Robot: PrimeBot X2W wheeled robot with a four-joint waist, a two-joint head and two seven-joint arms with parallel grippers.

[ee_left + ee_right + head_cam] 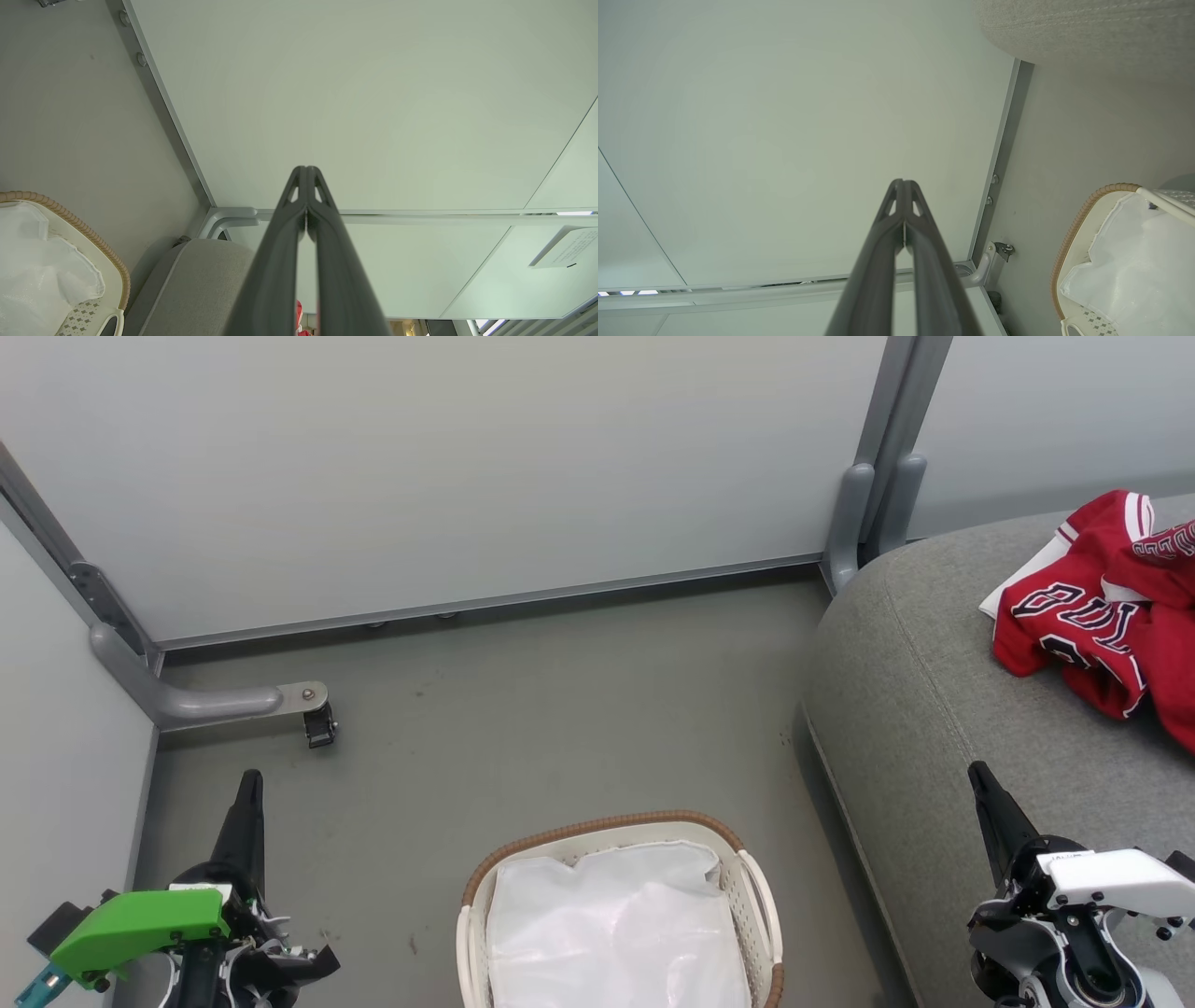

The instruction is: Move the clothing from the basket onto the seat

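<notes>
At lower left of the head view, my left gripper points up the frame over the grey floor. Its two dark fingers are pressed together and pinch nothing. The left wrist view agrees: the fingers meet at the tips against a pale wall panel.

Lower right, same view: my right gripper also points up the frame, in front of the seat. Fingers pressed together, nothing between them. The right wrist view shows the tips touching.

Clothing: the red jerseys lie in a crumpled heap on the seat, at the upper right of the frame, partly cut off by the right edge. Black numerals with white outlines face up, and a white patch shows at the heap's left side. The heap is well apart from both grippers.

Basket: bottom centre of the frame, standing on the floor between my two grippers, with a strip of floor between it and the seat. A white liner lies rumpled inside it.

Seat: fills the right side of the frame, its rounded corner near the grey wall post.
</notes>
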